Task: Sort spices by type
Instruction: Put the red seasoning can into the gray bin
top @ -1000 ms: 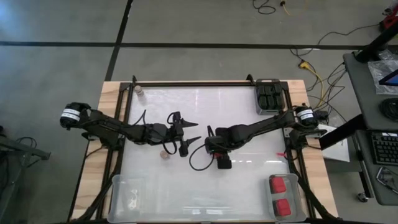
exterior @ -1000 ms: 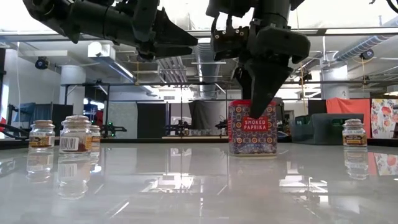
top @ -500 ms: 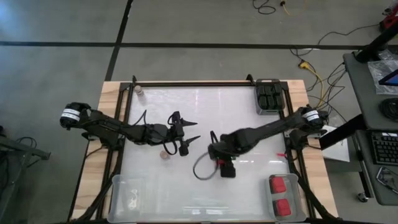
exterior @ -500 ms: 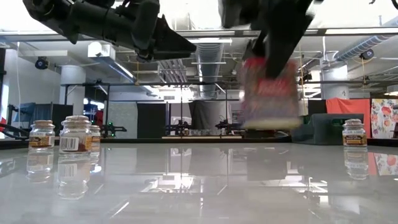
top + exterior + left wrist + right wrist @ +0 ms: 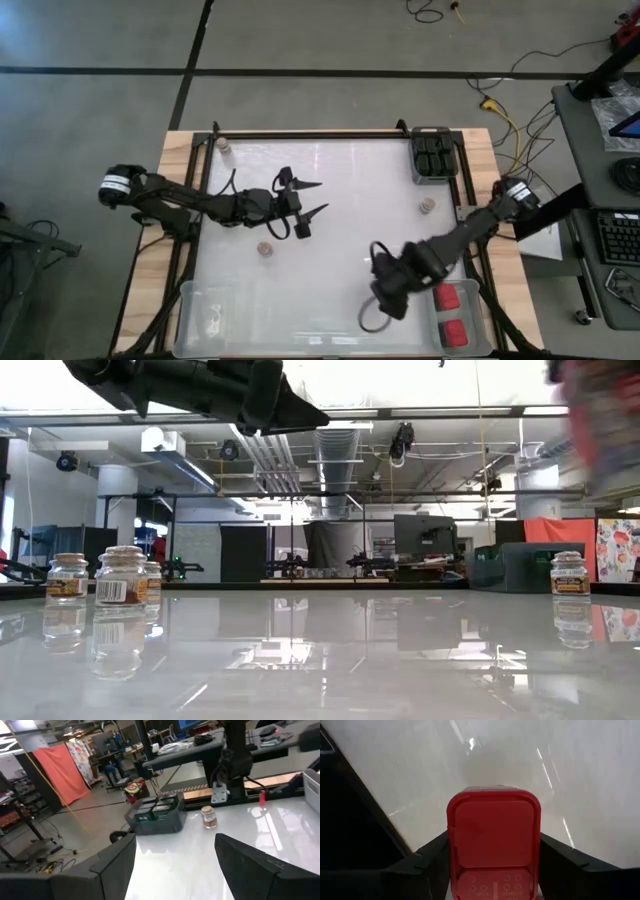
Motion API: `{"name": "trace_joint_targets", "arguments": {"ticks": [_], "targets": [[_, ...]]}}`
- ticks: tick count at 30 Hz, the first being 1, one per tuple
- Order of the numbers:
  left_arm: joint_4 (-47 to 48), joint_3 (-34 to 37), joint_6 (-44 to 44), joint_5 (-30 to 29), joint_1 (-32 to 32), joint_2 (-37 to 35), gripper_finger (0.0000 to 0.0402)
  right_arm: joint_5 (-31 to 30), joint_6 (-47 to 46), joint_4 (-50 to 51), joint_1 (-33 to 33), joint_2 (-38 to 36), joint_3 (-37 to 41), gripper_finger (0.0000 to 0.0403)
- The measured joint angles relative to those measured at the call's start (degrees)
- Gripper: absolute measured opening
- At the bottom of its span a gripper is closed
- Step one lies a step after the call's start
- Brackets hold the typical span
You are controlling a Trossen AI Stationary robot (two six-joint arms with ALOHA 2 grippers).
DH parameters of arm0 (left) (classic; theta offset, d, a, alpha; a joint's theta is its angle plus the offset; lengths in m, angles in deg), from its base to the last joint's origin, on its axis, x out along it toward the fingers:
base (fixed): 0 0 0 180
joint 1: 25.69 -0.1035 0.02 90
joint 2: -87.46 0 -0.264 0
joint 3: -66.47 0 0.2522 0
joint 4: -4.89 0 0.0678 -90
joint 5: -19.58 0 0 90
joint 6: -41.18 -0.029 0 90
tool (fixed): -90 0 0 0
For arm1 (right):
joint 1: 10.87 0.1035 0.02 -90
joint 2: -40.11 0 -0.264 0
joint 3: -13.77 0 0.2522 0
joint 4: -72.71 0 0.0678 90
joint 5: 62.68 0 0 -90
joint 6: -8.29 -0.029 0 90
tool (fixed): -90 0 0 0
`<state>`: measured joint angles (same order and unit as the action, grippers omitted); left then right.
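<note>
My right pincer (image 5: 492, 870), gripping the red-topped jar (image 5: 493, 840), has swung from mid-bench toward the front right corner; left pincer (image 5: 305, 200) stays wide; the jar's body is hidden

My left arm stretches across the table's left half, raised off the surface, its wrist level. My left gripper (image 5: 308, 201) hangs above the table's middle with its two fingers spread wide and nothing between them. My right arm folds back toward the near right corner. My right gripper (image 5: 492, 852) seems lifted, its fingers clamped on the red-lidded jar (image 5: 493, 842).
</note>
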<state>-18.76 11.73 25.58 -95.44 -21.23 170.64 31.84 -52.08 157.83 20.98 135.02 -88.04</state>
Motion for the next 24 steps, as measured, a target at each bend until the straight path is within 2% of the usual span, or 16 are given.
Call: {"name": "trace_joint_targets", "arguments": {"ticks": [7,14,19,24], "targets": [[0.0,-2.3,0.9,0.0,-0.1,0.9,0.0256,0.4,-22.3,7.1,8.3,-1.2,-0.7,0.0212],[0.0,-5.0,-0.7,0.1,-0.1,0.9,0.0256,0.8,-48.3,10.9,14.5,-2.0,-0.7,0.0235],[0.0,-5.8,-4.2,0.1,-0.3,0.9,0.0256,5.3,-58.4,12.9,17.6,-2.0,-0.7,0.0211],[-0.2,-6.1,-6.4,0.5,-0.8,0.9,0.0256,8.0,-63.7,16.6,19.3,-3.3,-0.7,0.0211]]}}
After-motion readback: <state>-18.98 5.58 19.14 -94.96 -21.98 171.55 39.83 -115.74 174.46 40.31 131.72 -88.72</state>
